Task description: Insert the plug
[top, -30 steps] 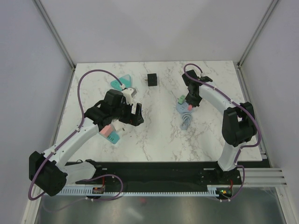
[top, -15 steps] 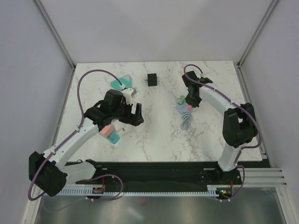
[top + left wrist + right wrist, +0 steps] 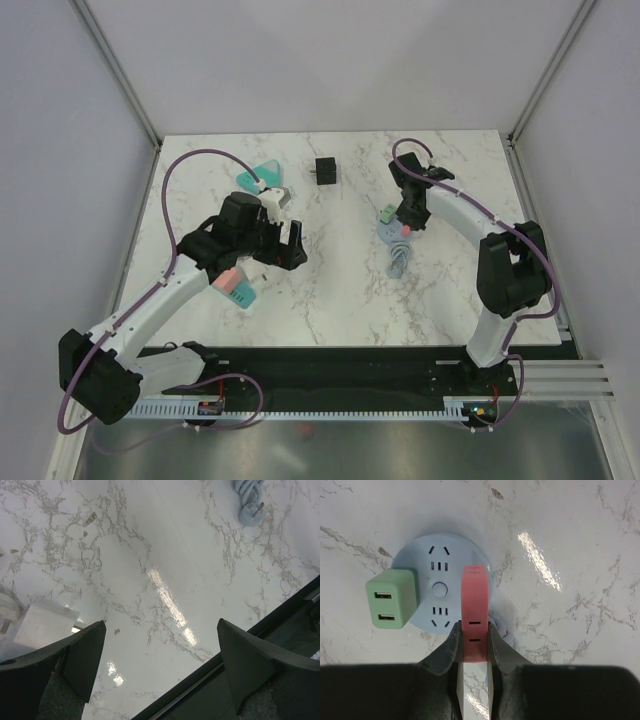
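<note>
Now: right fingers [image 3: 451, 645] narrow, clamping pink plug [image 3: 475, 595]; its far end over blue socket [image 3: 422, 555] beside green adapter [image 3: 391, 599], toward surface [image 3: 330, 300] right edge. Left fingers [image 3: 75, 655] wide, empty, above surface.

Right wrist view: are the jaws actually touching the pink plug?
Touching. The right wrist view shows the jaws of the right gripper pressed against both sides of the pink plug, with no gap on either side.
</note>
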`<state>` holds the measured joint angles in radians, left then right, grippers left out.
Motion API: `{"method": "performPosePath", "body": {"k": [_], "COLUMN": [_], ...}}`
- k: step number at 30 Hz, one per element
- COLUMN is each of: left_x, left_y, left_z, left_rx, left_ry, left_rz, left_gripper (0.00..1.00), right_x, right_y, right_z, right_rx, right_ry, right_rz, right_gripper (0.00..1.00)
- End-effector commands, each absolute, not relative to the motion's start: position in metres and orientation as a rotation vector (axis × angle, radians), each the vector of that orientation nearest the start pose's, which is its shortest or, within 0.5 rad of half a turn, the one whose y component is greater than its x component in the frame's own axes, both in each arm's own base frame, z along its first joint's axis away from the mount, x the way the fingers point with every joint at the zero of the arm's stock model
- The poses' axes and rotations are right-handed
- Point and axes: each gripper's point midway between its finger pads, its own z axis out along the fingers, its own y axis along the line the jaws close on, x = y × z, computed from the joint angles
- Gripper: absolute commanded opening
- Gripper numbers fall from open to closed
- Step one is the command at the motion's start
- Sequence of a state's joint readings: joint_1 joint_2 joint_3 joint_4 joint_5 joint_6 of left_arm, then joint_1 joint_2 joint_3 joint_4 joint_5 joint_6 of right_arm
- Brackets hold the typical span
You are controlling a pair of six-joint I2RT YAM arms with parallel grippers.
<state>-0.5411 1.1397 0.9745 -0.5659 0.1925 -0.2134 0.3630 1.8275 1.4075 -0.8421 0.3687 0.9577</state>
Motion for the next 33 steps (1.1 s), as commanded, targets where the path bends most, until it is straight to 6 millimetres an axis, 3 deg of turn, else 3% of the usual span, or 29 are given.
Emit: {"method": "performPosePath", "body": {"k": [1, 8, 13, 18, 20, 21, 25, 27, 30, 33], "left_x": [0.253, 0.254, 0.253, 0.256, 0.257, 0.258, 0.261, 0.262, 0.263, 0.268], "left_y": [-0.203, -0.203, -0.203, -0.198, -0.198, -0.198, -0.200, -0.204, -0.210, -0.212], "left_z": [0.186, 0.187, 0.188, 0.193, 0.199, 0.205, 0.220, 0.231, 0.240, 0.249], "left_rx": [0.461, 0.458, 0.460, 0.440, 0.412, 0.405, 0.378, 0.383, 0.381, 0.370], "left_ry": [2.271, 2.270, 2.264, 2.247, 2.239, 2.230, 2.215, 2.199, 2.197, 2.182], "left_rz": [-0.620, -0.617, -0.620, -0.589, -0.590, -0.592, -0.608, -0.639, -0.669, -0.673], "left_gripper": [1.00, 1.00, 1.00, 1.00, 1.00, 1.00, 1.00, 1.00, 1.00, 1.00], "right_x": [0.329, 0.315, 0.320, 0.346, 0.361, 0.362, 0.385, 0.388, 0.393, 0.392], "right_y": [0.101, 0.094, 0.103, 0.106, 0.108, 0.107, 0.112, 0.110, 0.109, 0.109], "right_z": [0.001, -0.011, -0.016, 0.016, 0.038, 0.045, 0.088, 0.102, 0.125, 0.144], "right_rx": [0.884, 0.912, 0.896, 0.863, 0.853, 0.849, 0.817, 0.805, 0.778, 0.733], "right_ry": [2.741, 2.751, 2.765, 2.718, 2.676, 2.676, 2.606, 2.594, 2.571, 2.554], "right_rz": [-0.306, -0.355, -0.291, -0.247, -0.226, -0.232, -0.152, -0.147, -0.112, -0.071], "right_gripper": [0.00, 0.00, 0.00, 0.00, 0.09, 0.21, 0.56, 0.67, 0.78, 0.81]}}
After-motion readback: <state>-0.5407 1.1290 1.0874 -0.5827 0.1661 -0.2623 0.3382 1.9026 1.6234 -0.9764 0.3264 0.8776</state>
